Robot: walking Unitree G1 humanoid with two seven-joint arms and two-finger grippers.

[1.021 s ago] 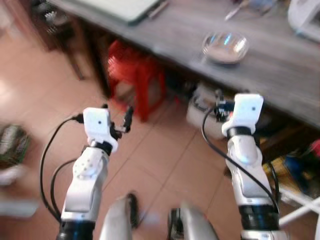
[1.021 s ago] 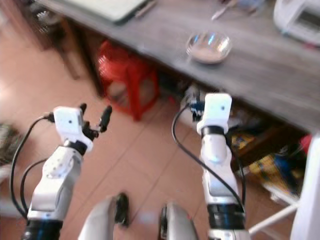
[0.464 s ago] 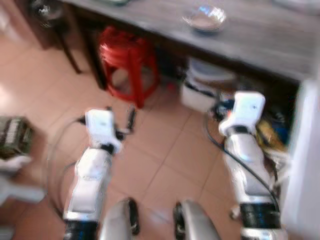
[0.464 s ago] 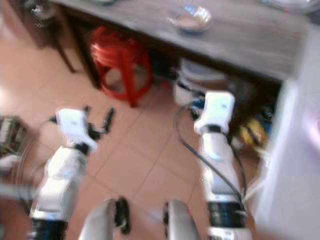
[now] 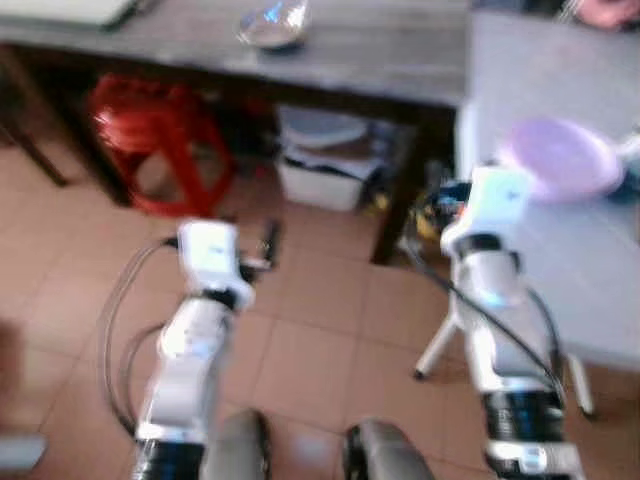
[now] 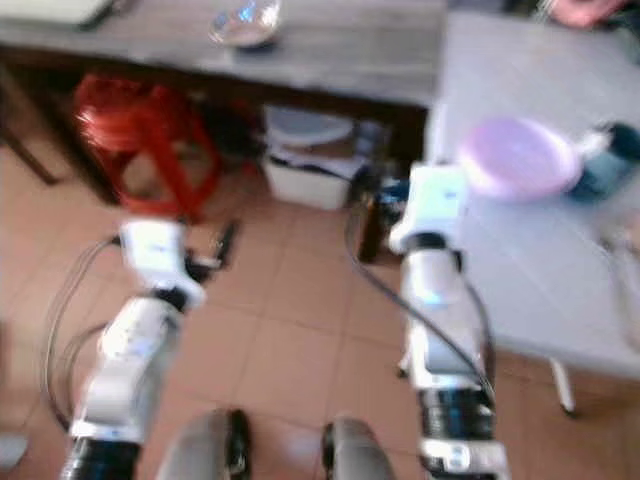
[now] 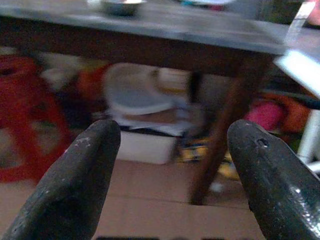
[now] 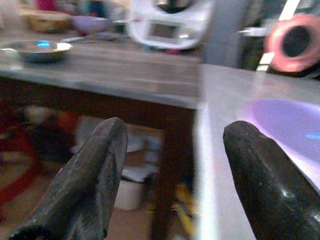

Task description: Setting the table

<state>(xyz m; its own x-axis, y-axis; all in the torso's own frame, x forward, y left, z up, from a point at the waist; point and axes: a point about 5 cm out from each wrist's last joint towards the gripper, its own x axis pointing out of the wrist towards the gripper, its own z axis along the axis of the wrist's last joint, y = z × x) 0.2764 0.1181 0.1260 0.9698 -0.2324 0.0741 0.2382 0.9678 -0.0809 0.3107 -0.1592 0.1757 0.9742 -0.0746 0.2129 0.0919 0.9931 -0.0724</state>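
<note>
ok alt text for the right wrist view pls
The right gripper, fingers open and empty, faces a purple plate on a pale table. Beside it, a dark wooden table holds a metal bowl and a white appliance.

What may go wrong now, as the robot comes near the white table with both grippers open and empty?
The right gripper is raised close to the white table edge; moving forward, it might hit the edge instead of clearing it. The purple plate lies near that edge, so a careless reach may push it. The views are blurred, so judging the plate's place may be poor. The left gripper hangs over the floor.
</note>
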